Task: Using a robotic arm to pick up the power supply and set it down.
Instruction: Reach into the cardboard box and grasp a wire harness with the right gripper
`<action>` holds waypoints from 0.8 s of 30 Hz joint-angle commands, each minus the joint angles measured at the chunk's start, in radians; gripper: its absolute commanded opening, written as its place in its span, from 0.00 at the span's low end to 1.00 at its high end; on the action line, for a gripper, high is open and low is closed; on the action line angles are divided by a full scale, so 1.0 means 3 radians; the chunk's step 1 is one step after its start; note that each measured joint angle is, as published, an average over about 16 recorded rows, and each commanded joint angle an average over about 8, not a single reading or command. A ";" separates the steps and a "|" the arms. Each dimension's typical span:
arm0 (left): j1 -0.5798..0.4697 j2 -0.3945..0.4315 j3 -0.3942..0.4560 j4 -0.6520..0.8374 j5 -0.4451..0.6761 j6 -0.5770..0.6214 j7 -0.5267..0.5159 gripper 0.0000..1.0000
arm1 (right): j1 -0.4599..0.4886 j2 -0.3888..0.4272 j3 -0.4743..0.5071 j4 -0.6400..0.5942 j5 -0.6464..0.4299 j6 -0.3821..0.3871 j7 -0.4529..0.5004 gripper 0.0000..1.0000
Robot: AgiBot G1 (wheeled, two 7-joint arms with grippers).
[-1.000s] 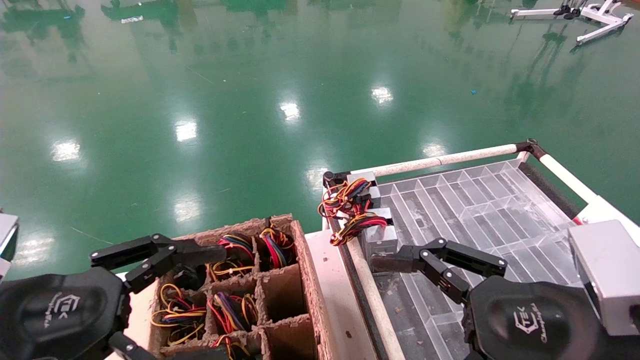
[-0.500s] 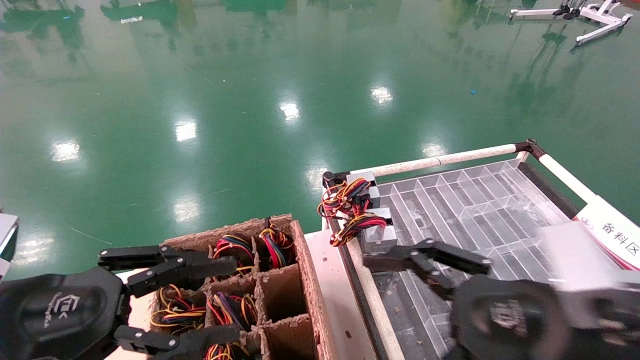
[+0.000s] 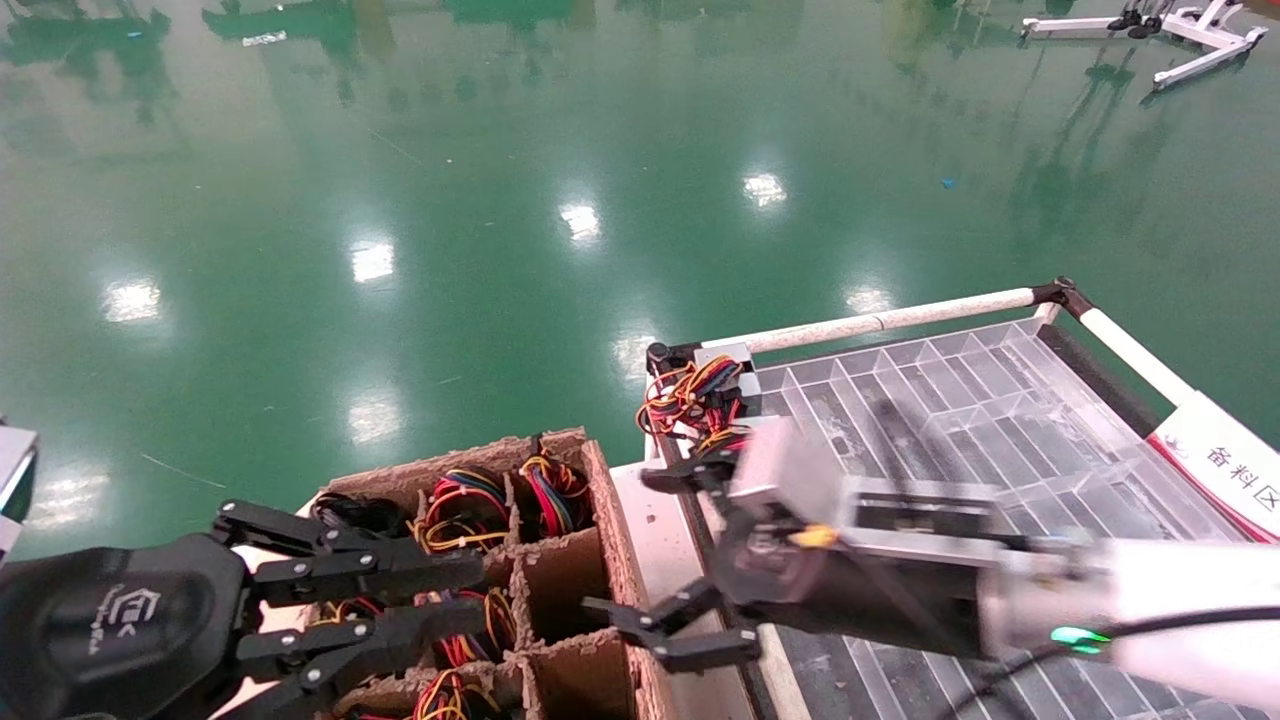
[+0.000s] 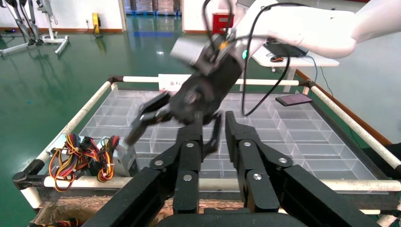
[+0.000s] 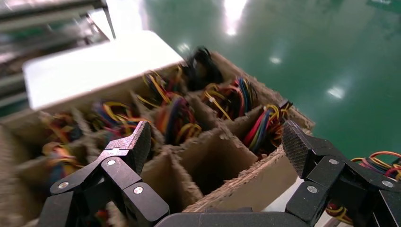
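Reaching for the next supply

The power supply [image 3: 552, 492], if I judged it right by its red wires, sat in a far cell of the cardboard crate [image 3: 598, 520], untouched; the pick-up had not begun. The right pincer [image 3: 665, 560] hung over the crate's near-right edge, spread wide and holding nothing; next it would need to drop into the cell and close on the box without snagging wires. The left pincer [image 3: 400, 590] hovered over the crate's left cells, nearly pressed together, empty. Other supplies [image 3: 700, 400] lay on the clear tray [image 3: 960, 400].
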State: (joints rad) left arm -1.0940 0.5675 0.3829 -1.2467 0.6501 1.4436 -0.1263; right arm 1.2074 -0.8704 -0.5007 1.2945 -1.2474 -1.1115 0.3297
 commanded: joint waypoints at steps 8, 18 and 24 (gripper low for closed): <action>0.0000 0.0000 0.0000 0.0000 0.0000 0.0000 0.0000 0.09 | 0.0248 -0.0516 -0.0366 -0.0230 -0.0774 0.0415 0.0266 0.22; 0.0000 0.0000 0.0000 0.0000 0.0000 0.0000 0.0000 0.14 | 0.0434 -0.0995 -0.0597 -0.0671 -0.1260 0.0696 0.0358 0.00; 0.0000 0.0000 0.0000 0.0000 0.0000 0.0000 0.0000 0.17 | 0.0489 -0.1170 -0.0659 -0.0884 -0.1418 0.0833 0.0363 0.00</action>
State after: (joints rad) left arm -1.0940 0.5675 0.3829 -1.2467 0.6501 1.4436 -0.1263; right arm 1.3528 -1.2162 -0.6961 1.0343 -1.6687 -0.8637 0.4376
